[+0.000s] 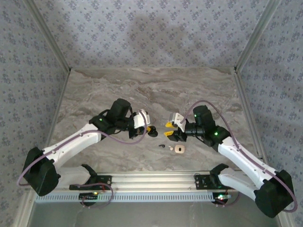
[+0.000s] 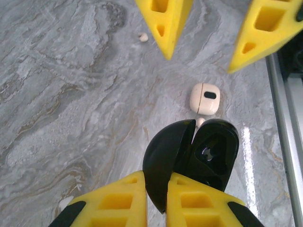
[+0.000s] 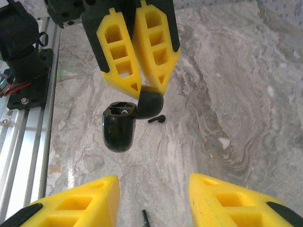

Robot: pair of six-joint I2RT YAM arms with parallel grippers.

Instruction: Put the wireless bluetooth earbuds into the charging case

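Your left gripper [image 1: 148,128] is clamped on the lid of the glossy black hinged charging case [image 3: 118,130]. The case is open, and its base's long axis points toward your right gripper [image 1: 167,129], whose jaws are partly apart and empty. One tiny black stemmed earbud [image 3: 157,119] lies flat on the table, well below the lid. The pale beige rounded-square case [image 2: 204,98] nearby bears a dark oval mark.

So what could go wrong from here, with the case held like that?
1. The left gripper pinches only the lid of the open black charging case; the body could swing, or the lid snap shut.
2. The earbud on the table is thin beside the open right gripper, which may push it away rather than grip it.
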